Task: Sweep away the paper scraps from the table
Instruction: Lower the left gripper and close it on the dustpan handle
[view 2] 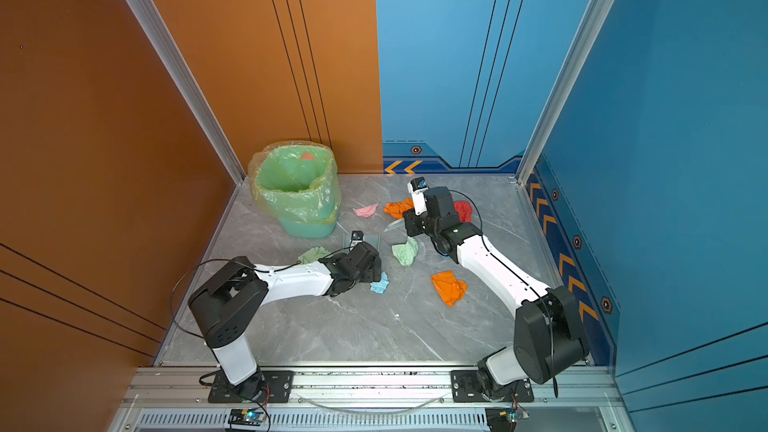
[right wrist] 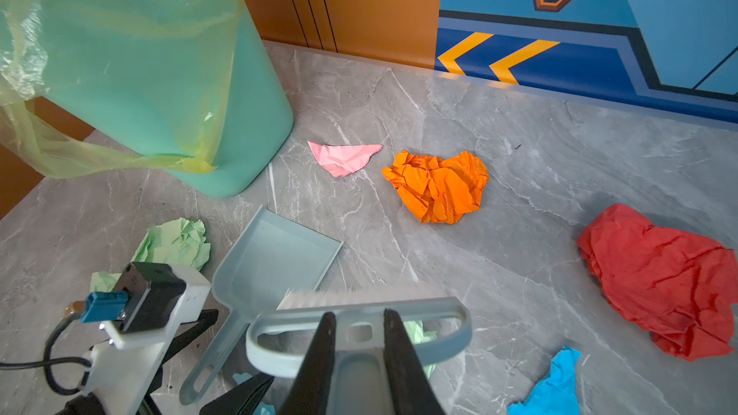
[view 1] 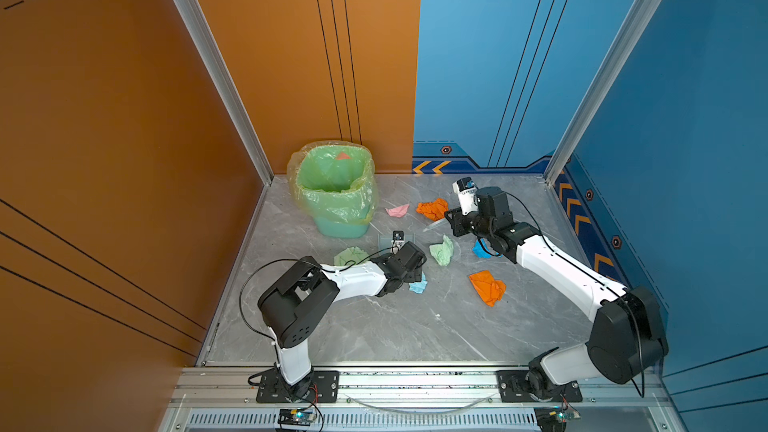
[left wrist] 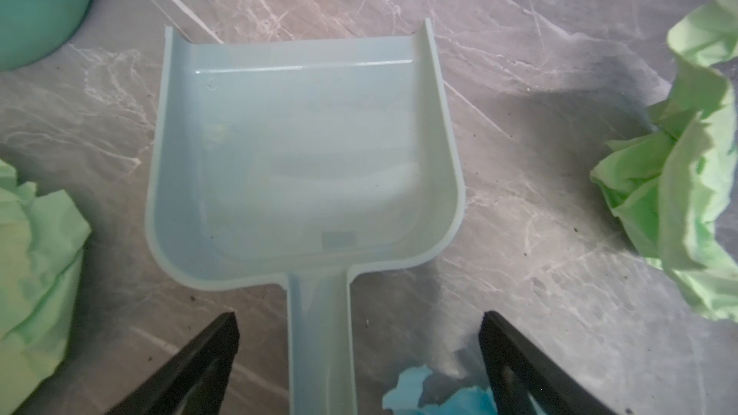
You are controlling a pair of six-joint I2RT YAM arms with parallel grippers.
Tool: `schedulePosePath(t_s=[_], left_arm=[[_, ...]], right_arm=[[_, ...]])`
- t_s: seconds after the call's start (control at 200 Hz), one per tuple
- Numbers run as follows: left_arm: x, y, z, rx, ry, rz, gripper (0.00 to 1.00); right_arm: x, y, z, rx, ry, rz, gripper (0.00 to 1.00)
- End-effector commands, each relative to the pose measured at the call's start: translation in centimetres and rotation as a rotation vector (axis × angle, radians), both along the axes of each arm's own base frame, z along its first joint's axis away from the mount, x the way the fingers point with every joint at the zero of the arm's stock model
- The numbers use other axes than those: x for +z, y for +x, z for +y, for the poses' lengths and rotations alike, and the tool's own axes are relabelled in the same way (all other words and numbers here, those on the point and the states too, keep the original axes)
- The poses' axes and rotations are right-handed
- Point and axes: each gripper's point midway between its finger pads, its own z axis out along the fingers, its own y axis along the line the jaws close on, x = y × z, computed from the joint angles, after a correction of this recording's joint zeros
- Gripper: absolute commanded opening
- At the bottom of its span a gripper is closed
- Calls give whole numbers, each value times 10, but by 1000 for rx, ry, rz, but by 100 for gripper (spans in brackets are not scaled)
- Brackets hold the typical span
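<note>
Pinching the handle of the brush, the right gripper has its fingers pressed on it from both sides, to the right of the green bin. The left gripper has its fingers spread wide, one at each side of the dustpan handle, with a gap to it. The dustpan lies flat on the table, just in front of the bin. The paper scraps lie on the table: a pink scrap and an orange scrap just right of the bin, a red scrap farther right.
</note>
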Motion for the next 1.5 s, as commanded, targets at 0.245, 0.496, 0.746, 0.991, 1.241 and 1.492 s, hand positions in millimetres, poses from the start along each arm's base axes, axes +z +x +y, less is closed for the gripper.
schedulePosePath(t_s=[0.245,0.496,0.746,0.991,1.241,1.492], left_arm=[[-6,3,1,9,2,32,88],[-9,6,4,27,10,31,73],[-8,10,5,35,11,30,56],[-4,14,7,34,10,22,41],[0,15,6,25,-5,17,24],[15,11,11,5,0,-7,10]], right_arm=[[15,0,1,29,33,-49,0],[14,-1,3,38,39,-44,0],[13,0,4,46,41,-45,0],[12,0,6,59,40,-43,0],[15,0,7,63,46,-51,0],[19,1,6,62,51,-60,0]])
